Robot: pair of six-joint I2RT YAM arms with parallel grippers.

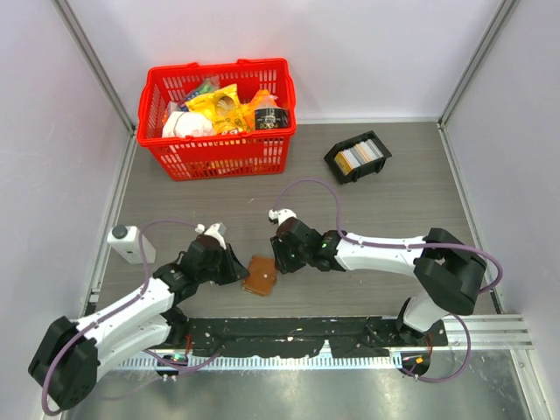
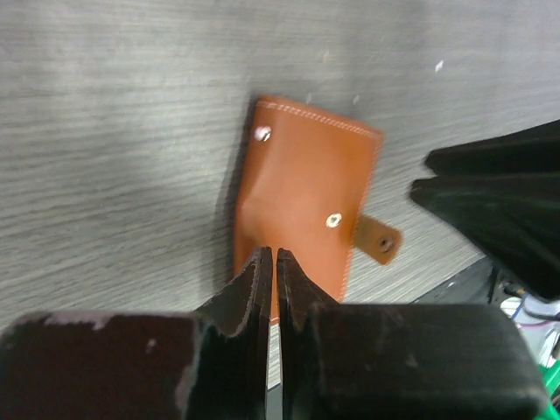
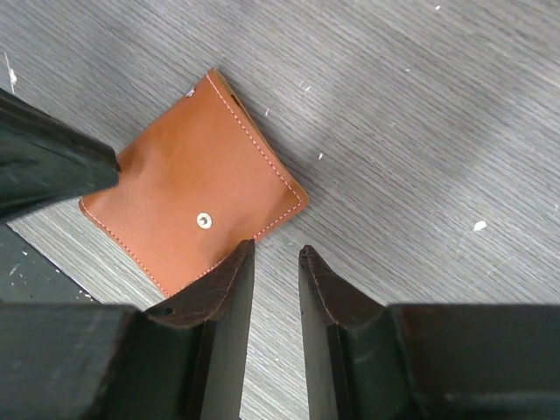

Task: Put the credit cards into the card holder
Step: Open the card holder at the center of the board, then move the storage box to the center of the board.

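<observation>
The card holder (image 1: 261, 275) is a closed brown leather wallet with a snap tab, lying flat near the table's front edge between my two grippers. My left gripper (image 1: 238, 269) hovers at its left side. In the left wrist view the jaws (image 2: 270, 255) are shut to a thin slit over the card holder's (image 2: 302, 188) near edge, and nothing shows between them. My right gripper (image 1: 278, 261) is at the holder's right corner. Its jaws (image 3: 278, 249) stand open over bare table beside the card holder (image 3: 188, 184). The credit cards (image 1: 359, 157) stand in a black tray far back right.
A red basket (image 1: 175, 147) full of packaged goods sits at the back left. The black tray (image 1: 337, 164) holds the cards. A small white device (image 1: 129, 242) lies by the left wall. A black rail (image 1: 289, 332) runs along the near edge.
</observation>
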